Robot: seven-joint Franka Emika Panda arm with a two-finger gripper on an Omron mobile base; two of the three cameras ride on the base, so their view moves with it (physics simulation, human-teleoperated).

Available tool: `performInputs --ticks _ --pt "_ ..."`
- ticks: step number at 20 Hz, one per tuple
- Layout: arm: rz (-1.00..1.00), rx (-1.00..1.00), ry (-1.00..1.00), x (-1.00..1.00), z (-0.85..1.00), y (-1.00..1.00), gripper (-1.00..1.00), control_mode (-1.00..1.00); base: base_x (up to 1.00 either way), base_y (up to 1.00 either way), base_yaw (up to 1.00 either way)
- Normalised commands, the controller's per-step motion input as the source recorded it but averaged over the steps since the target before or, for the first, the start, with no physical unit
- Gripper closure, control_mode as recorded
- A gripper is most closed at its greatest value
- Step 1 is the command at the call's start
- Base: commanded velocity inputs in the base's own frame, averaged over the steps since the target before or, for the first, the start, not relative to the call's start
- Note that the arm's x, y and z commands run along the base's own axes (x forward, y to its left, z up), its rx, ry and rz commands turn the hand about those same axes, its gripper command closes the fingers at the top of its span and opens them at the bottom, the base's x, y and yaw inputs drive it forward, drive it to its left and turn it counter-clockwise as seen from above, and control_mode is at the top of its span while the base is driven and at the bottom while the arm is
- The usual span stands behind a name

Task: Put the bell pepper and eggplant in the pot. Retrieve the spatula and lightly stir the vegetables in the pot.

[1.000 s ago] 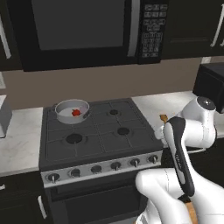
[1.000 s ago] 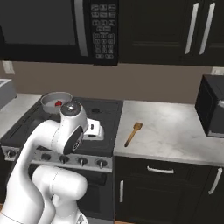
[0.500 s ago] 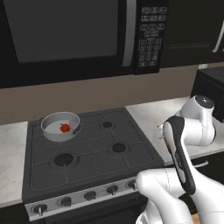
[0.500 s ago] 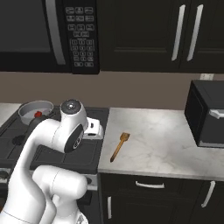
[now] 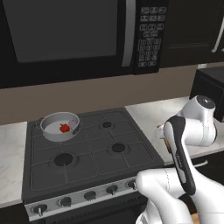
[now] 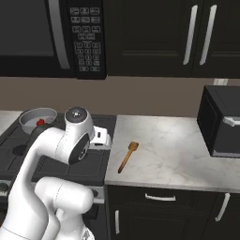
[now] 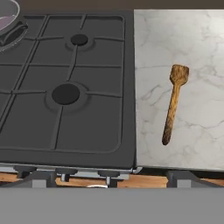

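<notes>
Here, fingers (image 7: 106, 183) spread wide above the slim orange-brown spatula (image 7: 173, 102).

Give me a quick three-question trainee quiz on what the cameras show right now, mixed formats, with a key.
1. True or false: the bell pepper lies inside the pot.
2. Where does the spatula lie? A) across a burner B) on the marble counter right of the stove C) in the pot
3. Fill in: the spatula's blade points ____ the wall, its handle toward the counter's front edge.

Key: 1 true. 2 B. 3 toward.
</notes>
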Motion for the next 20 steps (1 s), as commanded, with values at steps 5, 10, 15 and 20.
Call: performInputs --ticks 5,10,15,20 --pt "0.0 0.0 0.0 0.0 0.0 0.0 -1.0 1.0 0.0 0.0 0.0" --pt "0.0 -0.04 0.28 0.14 0.0 0.0 -1.0 -1.0 0.0 0.0 0.0" --pt "-0.01 -0.01 0.34 0.19 -0.05 -0.05 -1.0 -1.0 0.0 0.0 0.0" --pt "-0.05 0.0 0.05 0.27 -0.36 -0.4 -1.0 -1.0 0.0 0.0 0.0"
